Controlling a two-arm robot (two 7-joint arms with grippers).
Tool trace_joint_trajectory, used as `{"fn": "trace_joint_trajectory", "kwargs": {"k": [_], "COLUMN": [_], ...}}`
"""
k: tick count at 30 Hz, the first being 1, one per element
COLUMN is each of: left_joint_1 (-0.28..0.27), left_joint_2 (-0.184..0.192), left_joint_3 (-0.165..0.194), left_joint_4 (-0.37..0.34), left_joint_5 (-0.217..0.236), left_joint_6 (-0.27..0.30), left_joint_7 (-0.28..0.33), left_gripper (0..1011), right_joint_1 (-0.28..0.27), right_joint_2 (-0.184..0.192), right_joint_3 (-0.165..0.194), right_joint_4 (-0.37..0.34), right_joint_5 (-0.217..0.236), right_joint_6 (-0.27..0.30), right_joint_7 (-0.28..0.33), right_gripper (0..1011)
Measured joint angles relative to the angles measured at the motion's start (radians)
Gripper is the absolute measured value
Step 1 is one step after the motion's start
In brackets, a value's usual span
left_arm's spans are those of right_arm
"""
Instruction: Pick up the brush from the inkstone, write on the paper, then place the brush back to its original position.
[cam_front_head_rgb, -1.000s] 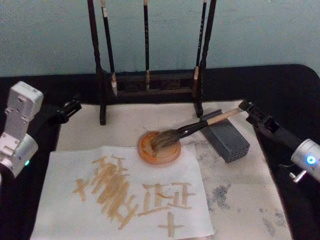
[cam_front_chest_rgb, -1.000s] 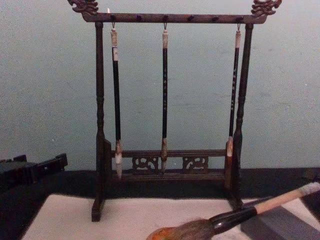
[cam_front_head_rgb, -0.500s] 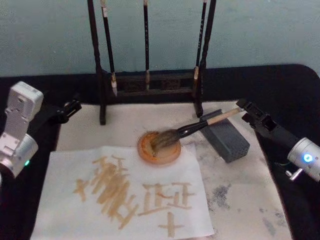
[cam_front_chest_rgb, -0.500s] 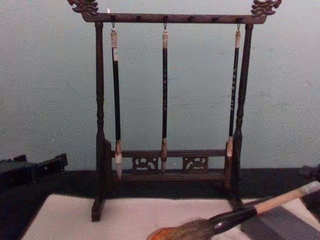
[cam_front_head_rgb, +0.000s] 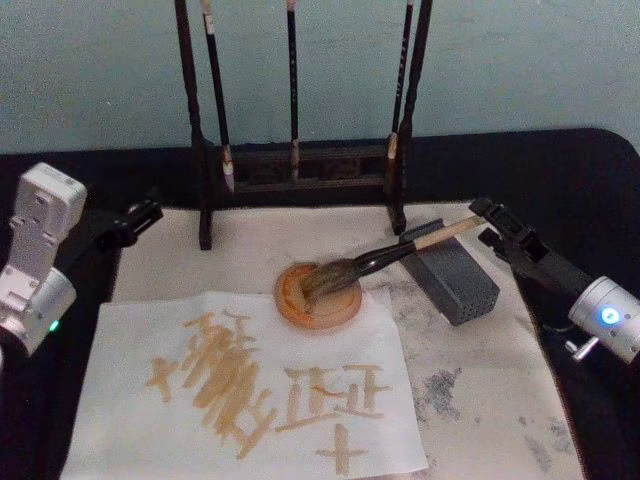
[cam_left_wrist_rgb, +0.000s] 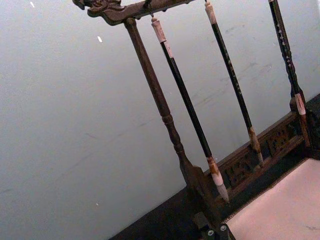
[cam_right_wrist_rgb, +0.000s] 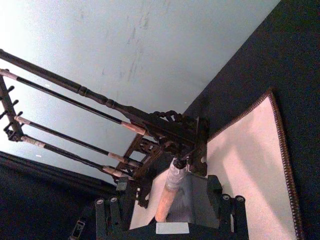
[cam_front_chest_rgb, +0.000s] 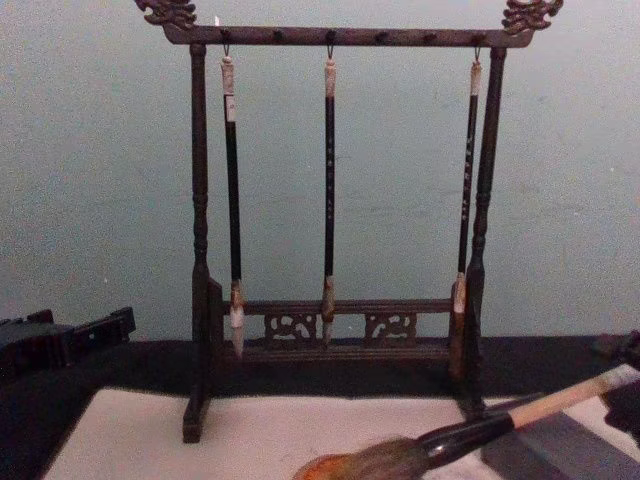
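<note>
**Brush lying on the inkstone, right gripper spread at its handle end**

Nearest to us, the paper (cam_front_head_rgb: 125, 420) is lying flat on a pale felt mat (cam_front_head_rgb: 500, 400), and it is carrying tan strokes across its middle. Over its far edge, a round orange inkstone (cam_front_head_rgb: 320, 320) is sitting partly on the paper. The brush (cam_front_head_rgb: 388, 257) is lying across it: the bushy bristles are resting in the dish, while the pale handle is sloping up and to the right and leaning on a grey block (cam_front_head_rgb: 460, 285).

At the handle's far end, the right gripper (cam_front_head_rgb: 488, 213) is hovering low over the mat. Through the right wrist camera we are seeing its fingers (cam_right_wrist_rgb: 226, 210) spread wide, with the handle's tip showing between them and neither finger pressing on it.

On the other side, the left gripper (cam_front_head_rgb: 135, 220) is hanging by the mat's left edge, well apart from the brush; it is spread wide.

Farther back, a dark wooden rack (cam_front_head_rgb: 300, 170) is standing at the mat's far edge, with three slim brushes (cam_front_head_rgb: 293, 80) hanging from it.
</note>
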Motion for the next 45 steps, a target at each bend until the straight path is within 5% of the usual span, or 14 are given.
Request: {"fn": "trace_joint_trajectory", "kwargs": {"k": [19, 35, 45], "left_joint_1": [0.0, 0.0, 0.0], "left_joint_2": [0.0, 0.0, 0.0], "left_joint_3": [0.0, 0.0, 0.0], "left_joint_4": [0.0, 0.0, 0.0], "left_joint_5": [0.0, 0.0, 0.0], "left_joint_6": [0.0, 0.0, 0.0], "left_joint_7": [0.0, 0.0, 0.0], "left_gripper": [1002, 1002, 1002], "right_joint_1": [0.036, 0.034, 0.033], "right_joint_2": [0.012, 0.012, 0.011], "right_joint_3": [-0.043, -0.04, -0.038], "right_joint_4": [0.047, 0.045, 0.044], "right_joint_5": [0.038, 0.038, 0.037], "right_joint_6": [-0.016, -0.016, -0.016], "right_joint_7": [0.017, 0.016, 0.015], "right_gripper": [1001, 997, 744]}}
